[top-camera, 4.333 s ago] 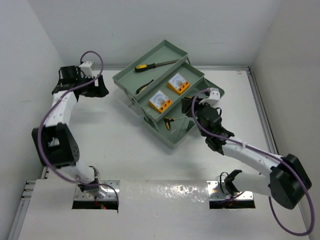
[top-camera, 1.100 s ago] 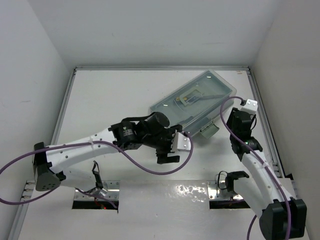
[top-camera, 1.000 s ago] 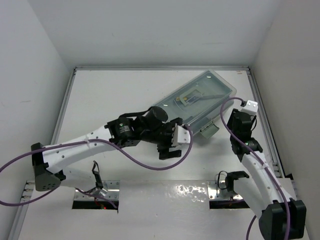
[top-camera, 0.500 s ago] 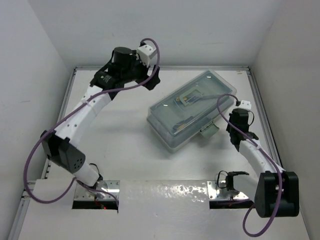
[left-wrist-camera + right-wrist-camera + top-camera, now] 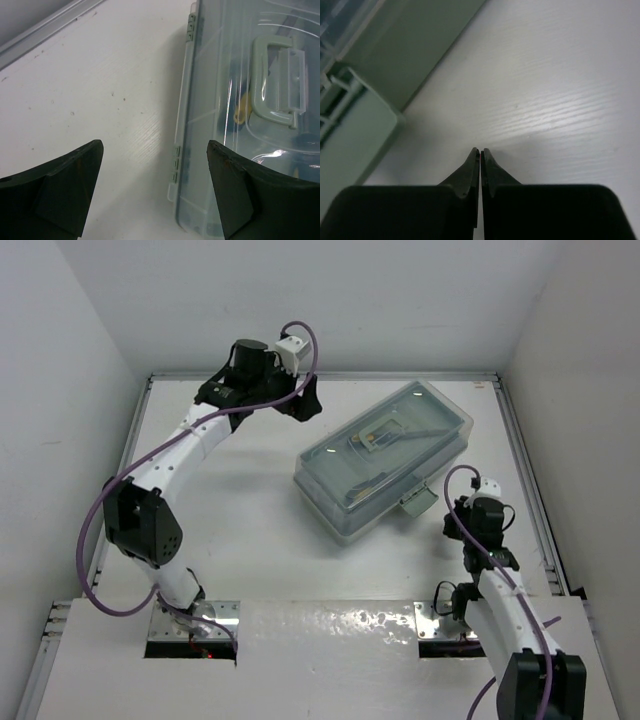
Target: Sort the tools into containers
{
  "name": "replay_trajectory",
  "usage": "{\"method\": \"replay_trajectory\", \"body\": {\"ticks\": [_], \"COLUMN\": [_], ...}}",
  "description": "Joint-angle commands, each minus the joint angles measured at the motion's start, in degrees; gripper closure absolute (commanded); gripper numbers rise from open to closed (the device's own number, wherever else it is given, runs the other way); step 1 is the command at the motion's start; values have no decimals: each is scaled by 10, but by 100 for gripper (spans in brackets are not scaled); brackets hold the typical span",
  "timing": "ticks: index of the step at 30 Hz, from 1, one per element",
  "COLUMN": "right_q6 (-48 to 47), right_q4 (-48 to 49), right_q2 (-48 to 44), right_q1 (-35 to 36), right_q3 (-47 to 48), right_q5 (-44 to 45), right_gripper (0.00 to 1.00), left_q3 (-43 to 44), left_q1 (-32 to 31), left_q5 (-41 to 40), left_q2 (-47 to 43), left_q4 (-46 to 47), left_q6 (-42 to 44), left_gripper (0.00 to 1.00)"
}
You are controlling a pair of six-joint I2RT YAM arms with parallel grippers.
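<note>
One toolbox (image 5: 385,465) on the desk (image 5: 230,470), just the one. One translucent lid (image 5: 225,55) across it, and one sage-green carry handle (image 5: 275,82) on that lid. Along the lid's edge, count two green hinges (image 5: 191,22), one far and one near. One green latch (image 5: 417,502) on the front wall. Two arms in play: left gripper (image 5: 155,165), right gripper (image 5: 480,152), two fingers (image 5: 65,190) apiece, four in all. Tools under the lid: one yellow tip (image 5: 243,107) shows, the rest too blurred to count.
</note>
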Motion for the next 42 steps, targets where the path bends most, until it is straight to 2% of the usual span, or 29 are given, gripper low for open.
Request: {"method": "replay_trajectory", "body": {"ticks": [1, 4, 11, 19, 29, 30, 34, 37, 42], "right_q6": [39, 44, 94, 119, 114, 112, 105, 82, -29], "right_q4": [54, 100, 289, 385, 408, 412, 412, 398, 339], "right_q2": [9, 33, 46, 54, 90, 95, 100, 80, 72], "right_q1": [-1, -1, 4, 21, 40, 62, 75, 90, 112], "right_q3": [-31, -43, -115, -108, -61, -59, -49, -39, 4], "right_q5": [-64, -98, -165, -179, -195, -195, -193, -184, -198], "right_gripper": [100, 100, 100, 100, 100, 100, 100, 100, 100], "left_q3": [-2, 7, 25, 40, 41, 41, 39, 36, 36], "left_q1": [4, 4, 4, 2, -7, -9, -11, -14, -17], "left_q5": [11, 2, -13, -19, -25, -24, -22, -24, -26], "left_q2": [-6, 21, 81, 123, 125, 125, 127, 127, 132], "left_q4": [51, 42, 37, 25, 20, 20, 17, 14, 9], "left_q6": [-17, -17, -11, -12, -1, -1, 1, 6, 11], "left_gripper": [18, 18, 18, 18, 18, 18, 18, 18, 18]}}
